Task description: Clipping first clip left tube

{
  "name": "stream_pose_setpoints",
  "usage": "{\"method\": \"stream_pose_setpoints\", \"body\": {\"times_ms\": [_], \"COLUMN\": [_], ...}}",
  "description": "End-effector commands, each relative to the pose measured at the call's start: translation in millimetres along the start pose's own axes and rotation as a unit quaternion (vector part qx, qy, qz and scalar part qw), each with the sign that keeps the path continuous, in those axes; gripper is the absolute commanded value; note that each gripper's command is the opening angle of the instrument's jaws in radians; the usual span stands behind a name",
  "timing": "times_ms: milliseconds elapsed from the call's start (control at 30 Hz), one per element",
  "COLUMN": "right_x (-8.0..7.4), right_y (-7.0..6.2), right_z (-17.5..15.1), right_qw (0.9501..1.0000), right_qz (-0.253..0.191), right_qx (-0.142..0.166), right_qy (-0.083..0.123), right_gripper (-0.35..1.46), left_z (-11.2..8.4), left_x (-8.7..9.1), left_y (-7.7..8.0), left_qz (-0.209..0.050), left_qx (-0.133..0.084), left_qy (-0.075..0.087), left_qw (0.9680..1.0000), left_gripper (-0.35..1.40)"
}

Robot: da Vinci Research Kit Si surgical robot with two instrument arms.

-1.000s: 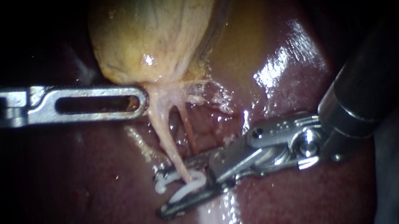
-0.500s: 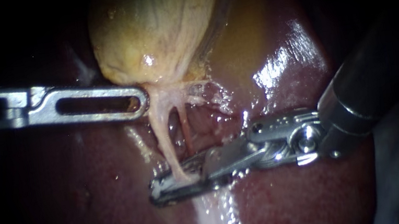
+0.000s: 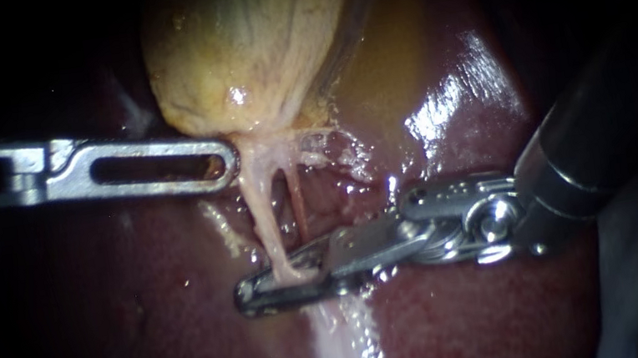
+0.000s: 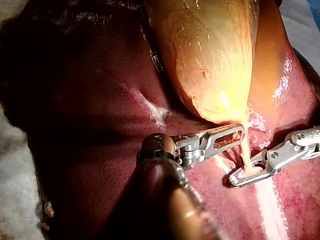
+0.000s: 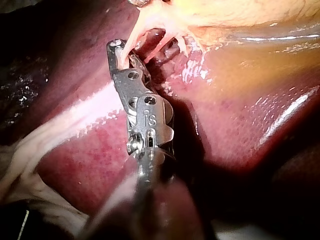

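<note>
**DESK:** What has the right instrument [image 3: 260,291], the hinged steel tip on the dark shaft, got hold of?

**BENCH:** Its two jaws lie pressed together across the left tube [image 3: 266,229], a pale pink, wet, soft cord; they grip it from both sides at its low end, close to the liver; whether a clip sits inside them cannot be seen.

**DESK:** And around the jaws?

**BENCH:** Just beside them, on the shaft's side, runs a second tube [image 3: 297,203], thinner and redder; whether the jaws touch it I cannot tell. Beyond the jaws both tubes climb to the neck of the yellow-tan, veined gallbladder [image 3: 247,38]; the flat, slotted steel tip of the left instrument [image 3: 219,162] rests against that neck, well apart from the right instrument. The dark red, glistening liver [image 3: 456,302] lies beneath everything.

**DESK:** How will the tube handle?

**BENCH:** By its look it is light, limp, slippery and easily torn; it appears drawn straight between neck and jaws. It is best taken squarely across its free stretch, clear of the thinner neighbour, and squeezed without tugging.
</note>
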Motion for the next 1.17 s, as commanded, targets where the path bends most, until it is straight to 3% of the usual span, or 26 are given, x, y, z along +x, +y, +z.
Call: {"method": "stream_pose_setpoints", "body": {"times_ms": [33,333,1167], "right_x": [-0.3,-2.1,-1.8], "right_y": [0.1,0.2,0.2], "right_z": [0.2,1.5,1.2], "right_qw": [1.0,0.9996,0.9996], "right_qz": [-0.002,-0.009,-0.001], "right_qx": [0.0,0.011,0.011], "right_qy": [-0.002,-0.023,-0.025], "right_gripper": [-0.35,-0.35,-0.35], "left_z": [0.0,0.1,0.1], "left_x": [0.0,0.0,0.0], "left_y": [0.0,0.0,0.1], "left_qz": [0.0,0.0,0.0], "left_qx": [-0.001,0.0,0.0], "left_qy": [-0.001,0.0,0.0], "left_qw": [1.0,1.0,1.0], "left_gripper": [-0.35,-0.35,-0.35]}}
